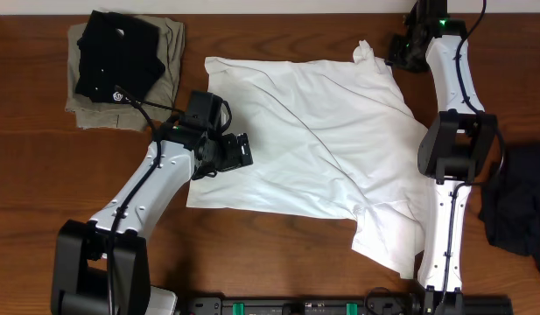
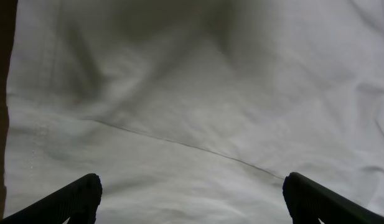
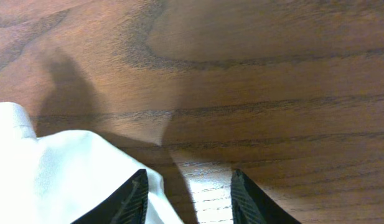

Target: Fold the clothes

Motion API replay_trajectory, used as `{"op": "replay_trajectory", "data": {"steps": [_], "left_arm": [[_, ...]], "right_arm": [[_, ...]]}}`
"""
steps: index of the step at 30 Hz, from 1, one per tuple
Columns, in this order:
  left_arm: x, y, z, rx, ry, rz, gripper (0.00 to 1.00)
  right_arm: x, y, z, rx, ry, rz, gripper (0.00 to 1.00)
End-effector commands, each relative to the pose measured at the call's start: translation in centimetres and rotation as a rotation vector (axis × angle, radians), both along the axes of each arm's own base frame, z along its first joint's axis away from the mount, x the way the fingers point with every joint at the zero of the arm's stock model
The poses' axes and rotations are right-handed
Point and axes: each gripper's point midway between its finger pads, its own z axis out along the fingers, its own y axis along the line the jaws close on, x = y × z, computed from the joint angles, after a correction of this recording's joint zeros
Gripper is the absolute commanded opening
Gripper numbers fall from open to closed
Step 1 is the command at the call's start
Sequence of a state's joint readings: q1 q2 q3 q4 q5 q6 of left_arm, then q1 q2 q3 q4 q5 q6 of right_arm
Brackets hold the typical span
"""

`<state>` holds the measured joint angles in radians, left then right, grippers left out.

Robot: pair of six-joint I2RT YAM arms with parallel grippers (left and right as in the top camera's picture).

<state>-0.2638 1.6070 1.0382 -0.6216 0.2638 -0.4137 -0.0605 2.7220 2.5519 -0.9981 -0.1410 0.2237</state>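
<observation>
While the soft, wrinkled white T-shirt [image 1: 313, 140] lies spread flat in the middle of the brown wood-grain table [image 1: 278, 254], the left gripper [image 1: 241, 150] hangs released, jaws wide, over its left edge. The right gripper [image 1: 399, 48] stands half apart, grasping nothing, just beside the bunched far sleeve [image 1: 364, 51].

A brown wooden table [image 1: 278, 254] carries everything; a wrinkled white T-shirt [image 1: 313, 140] lies spread across its middle; a folded khaki garment [image 1: 171, 52] sits at the far left; a dark cloth [image 1: 523, 201], possibly another garment, lies at the right edge.
</observation>
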Motion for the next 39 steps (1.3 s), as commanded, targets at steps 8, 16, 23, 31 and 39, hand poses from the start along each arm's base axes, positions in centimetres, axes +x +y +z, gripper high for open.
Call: {"op": "replay_trajectory", "data": {"steps": [8,16,23,31,39], "left_arm": [[-0.3,-0.1,-0.3,0.000,0.012,-0.021,0.95],[-0.4,-0.1,-0.4,0.001,0.016,-0.021,0.95],[-0.4,-0.1,-0.4,0.001,0.015,-0.021,0.95],[-0.4,-0.1,-0.4,0.000,0.015,-0.021,0.95],[-0.4,-0.1,-0.3,0.000,0.015,-0.021,0.95]], "right_arm": [[1.0,2.1,4.0,-0.008,-0.080,0.040,0.44],[1.5,2.1,7.4,-0.014,-0.143,0.043,0.53],[1.0,1.9,7.5,-0.023,-0.124,0.046,0.55],[0.4,1.8,4.9,-0.029,-0.067,0.048,0.52],[0.1,1.6,2.9,-0.040,-0.029,0.043,0.50]]}}
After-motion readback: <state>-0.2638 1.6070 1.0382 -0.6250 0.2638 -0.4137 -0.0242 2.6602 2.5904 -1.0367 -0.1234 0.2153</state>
